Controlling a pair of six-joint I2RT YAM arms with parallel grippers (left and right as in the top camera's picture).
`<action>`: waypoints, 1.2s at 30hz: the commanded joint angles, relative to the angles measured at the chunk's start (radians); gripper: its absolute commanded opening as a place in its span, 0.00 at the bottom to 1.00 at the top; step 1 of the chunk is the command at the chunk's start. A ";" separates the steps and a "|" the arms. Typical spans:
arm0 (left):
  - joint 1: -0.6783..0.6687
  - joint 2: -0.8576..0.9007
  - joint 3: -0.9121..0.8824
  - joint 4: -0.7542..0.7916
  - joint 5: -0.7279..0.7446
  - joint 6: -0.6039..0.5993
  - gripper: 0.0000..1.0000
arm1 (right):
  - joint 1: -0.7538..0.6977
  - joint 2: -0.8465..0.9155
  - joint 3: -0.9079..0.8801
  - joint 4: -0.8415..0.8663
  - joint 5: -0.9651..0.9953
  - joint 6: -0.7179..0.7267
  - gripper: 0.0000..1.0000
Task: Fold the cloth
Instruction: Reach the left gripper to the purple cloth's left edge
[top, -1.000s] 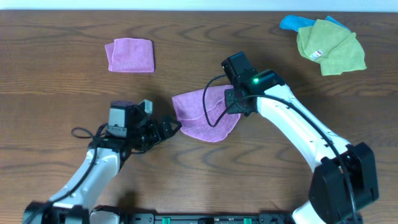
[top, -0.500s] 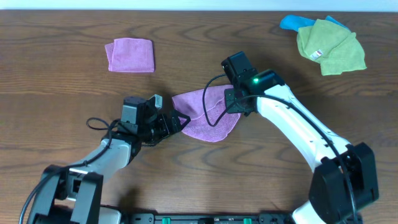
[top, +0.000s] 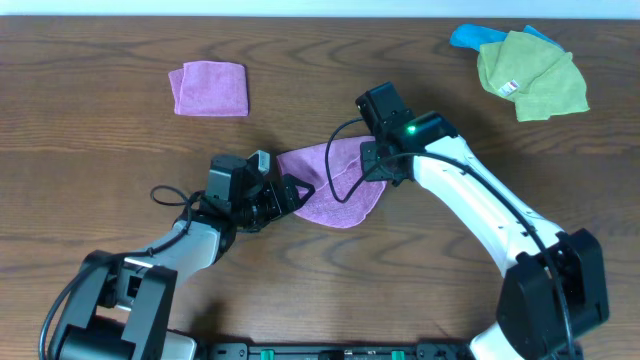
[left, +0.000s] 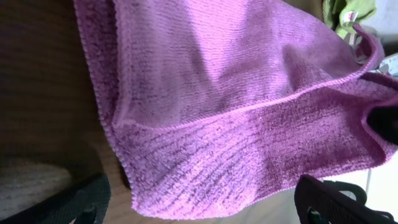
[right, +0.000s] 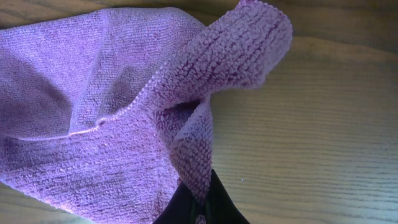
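1. Cloth (top: 335, 190) lies partly folded at mid-table, long axis roughly left-right.
2. Lime-green cloth (top: 530, 75) at the far right corner carries a small white tag (top: 507, 87), its print too small to read.
3. Left gripper (top: 290, 195) sits low at the violet towel's left edge, jaws spread wide, forearm angling in from lower left.
4. Right gripper (top: 380, 170) has its jaws pinched on a raised fold at the right edge, arm bent in from lower right.
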 joint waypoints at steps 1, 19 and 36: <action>-0.004 0.018 0.013 0.014 -0.015 -0.013 0.96 | -0.001 -0.006 0.008 0.003 0.006 0.013 0.04; -0.047 0.045 0.013 0.078 -0.076 -0.084 0.96 | -0.001 -0.006 0.008 0.011 0.006 0.013 0.05; -0.130 0.098 0.013 0.230 -0.064 -0.235 1.00 | -0.001 -0.006 0.008 0.013 0.007 0.012 0.05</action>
